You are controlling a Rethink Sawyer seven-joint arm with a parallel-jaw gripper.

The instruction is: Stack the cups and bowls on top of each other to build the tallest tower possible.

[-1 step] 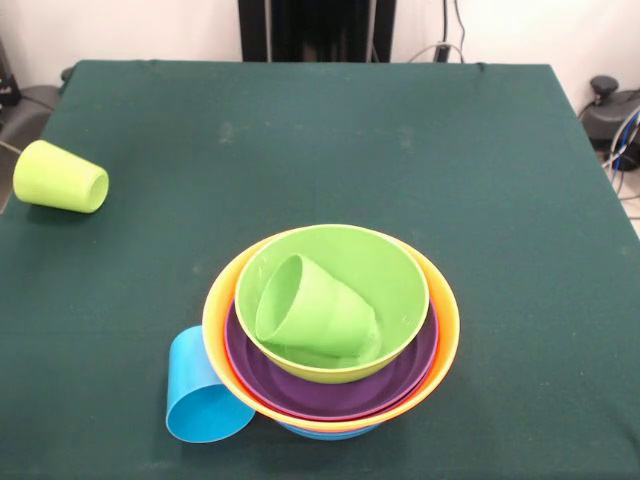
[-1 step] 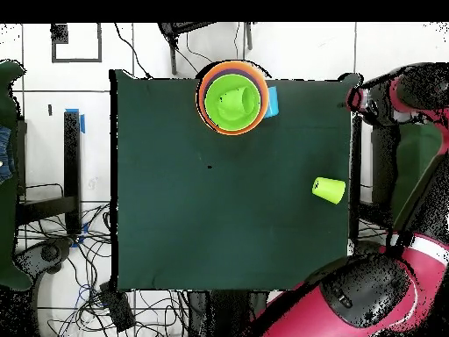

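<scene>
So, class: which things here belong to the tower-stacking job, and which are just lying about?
Job:
- tower of nested bowls, green cup lying inside
- sky blue cup on its side beside it
- yellow-green cup on its side, apart

Lying about:
- floor cables

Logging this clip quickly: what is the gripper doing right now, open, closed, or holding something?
Gripper: cannot be told. The arm is drawn back off the table's side, and the front view shows no gripper; it holds no cup or bowl.

green table cloth (image 1: 320,150) — cables (image 2: 79,254) on floor | blue tape (image 2: 84,120)
</scene>
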